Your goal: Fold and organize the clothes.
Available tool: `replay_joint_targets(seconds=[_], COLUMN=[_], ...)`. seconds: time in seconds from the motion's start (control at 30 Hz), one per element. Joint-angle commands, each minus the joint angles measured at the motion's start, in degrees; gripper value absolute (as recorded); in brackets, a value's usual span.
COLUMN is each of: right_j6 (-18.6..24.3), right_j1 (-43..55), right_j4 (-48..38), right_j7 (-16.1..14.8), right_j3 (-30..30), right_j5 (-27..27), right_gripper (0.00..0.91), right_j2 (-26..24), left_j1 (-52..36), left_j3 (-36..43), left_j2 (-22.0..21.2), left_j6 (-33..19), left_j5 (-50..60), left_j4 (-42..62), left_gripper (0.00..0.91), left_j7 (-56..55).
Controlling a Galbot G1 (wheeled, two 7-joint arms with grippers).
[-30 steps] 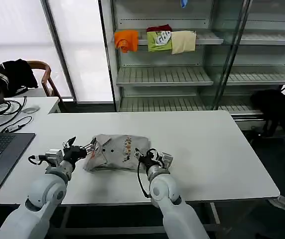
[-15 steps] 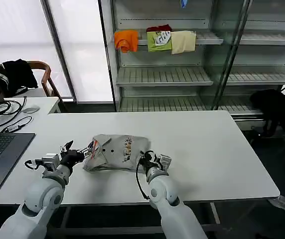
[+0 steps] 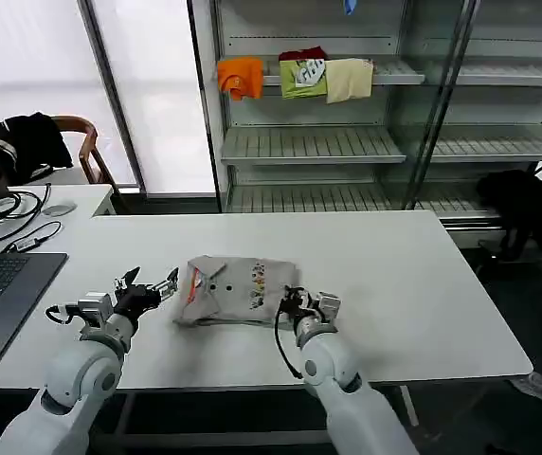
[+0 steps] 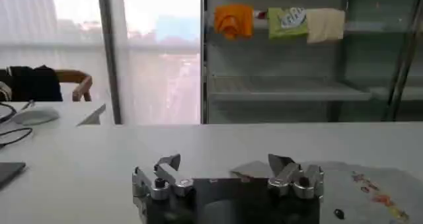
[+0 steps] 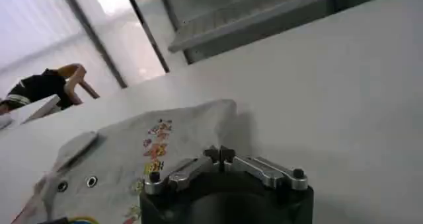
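One of the clothes, a folded light grey shirt (image 3: 236, 289) with a small multicoloured print, an orange collar strip and small buttons, lies on the white table (image 3: 394, 275). My left gripper (image 3: 146, 287) is open just left of its collar end, apart from the cloth; in the left wrist view the shirt (image 4: 370, 182) lies beyond the spread fingers (image 4: 169, 163) of that gripper (image 4: 225, 164). My right gripper (image 3: 288, 301) is shut at the shirt's right front edge. In the right wrist view its tips (image 5: 220, 154) meet on the hem of the shirt (image 5: 132, 152).
A laptop (image 3: 1, 289), cables and a mouse (image 3: 58, 209) sit on the left desk. A chair (image 3: 72, 142) holds a black garment. The shelf unit (image 3: 347, 142) behind carries orange, green and cream folded garments (image 3: 299, 76). A dark garment (image 3: 522, 204) hangs at far right.
The shirt has slid to the right together with my right gripper. My left gripper has hardly moved and now stands apart from the collar end.
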Motion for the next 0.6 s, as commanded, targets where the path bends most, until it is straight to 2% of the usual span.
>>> replay_joint_targets(seconds=[0.03, 0.17, 0.37, 0.4, 0.43, 0.47, 0.6], right_j6=[-1.42, -1.33, -0.45, -0.58, -0.76, -1.08, -1.02], right_j1=[1.50, 1.49, 1.52, 1.27, 1.05, 0.44, -1.85], right_j4=[1.49, 0.06, -2.67, -2.41, -1.98, -0.97, 2.73], right_j7=[-3.95, -5.13, -6.59, -6.80, -6.95, -7.52, -8.39], right_j3=[2.52, 3.89, 5.18, 5.47, 5.62, 5.97, 7.28], right_j5=[-0.19, -0.55, -3.33, -3.45, -3.50, -4.02, -6.85], right_gripper=[0.000, 0.000, 0.000, 0.050, 0.252, 0.907, 0.907], right_j2=[-13.99, -16.95, -18.66, -18.85, -18.97, -19.21, -18.97], left_j1=[-0.01, -0.43, -0.10, -0.01, 0.11, 0.20, 0.82], left_j3=[0.39, 1.15, 1.75, 1.73, 1.68, 1.62, 1.37], left_j2=[-0.53, -1.22, -2.14, -2.19, -2.28, -2.33, -2.80], left_j6=[0.10, 0.23, 0.37, 0.41, 0.44, 0.46, 0.51], left_j5=[0.15, 0.39, 0.75, 0.80, 0.81, 0.79, 0.77], left_j4=[-0.14, -0.20, -0.55, -0.58, -0.65, -0.79, -1.25], left_gripper=[0.907, 0.907, 0.907, 0.907, 0.907, 0.907, 0.907], left_j7=[-0.02, -0.15, -0.23, -0.23, -0.23, -0.20, -0.12])
